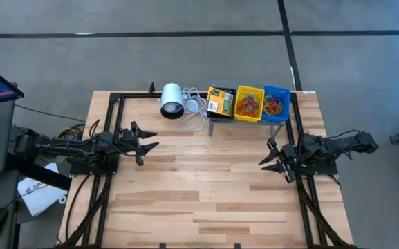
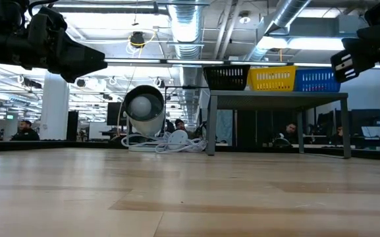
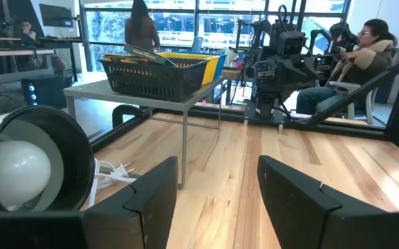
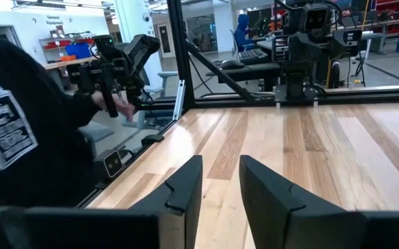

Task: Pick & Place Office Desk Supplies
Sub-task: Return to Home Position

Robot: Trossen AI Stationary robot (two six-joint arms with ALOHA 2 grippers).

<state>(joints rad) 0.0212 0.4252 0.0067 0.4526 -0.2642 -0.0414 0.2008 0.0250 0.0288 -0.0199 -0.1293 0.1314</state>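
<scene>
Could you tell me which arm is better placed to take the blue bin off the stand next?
Probably right: the right hand, mostly closed, lies near the stand's end holding the blue bin; the left hand is farther, past the black bin.

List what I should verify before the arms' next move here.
1. Black bin, yellow bin, blue bin in a row on the grey stand: ok.
2. Left gripper open, empty, over the table's left side: ok.
3. Right gripper mostly closed, empty, over its right side: ok.
4. White cylinder and cable apart from both grippers: ok.
5. Rubber bands inside yellow and blue bins: ok.
</scene>
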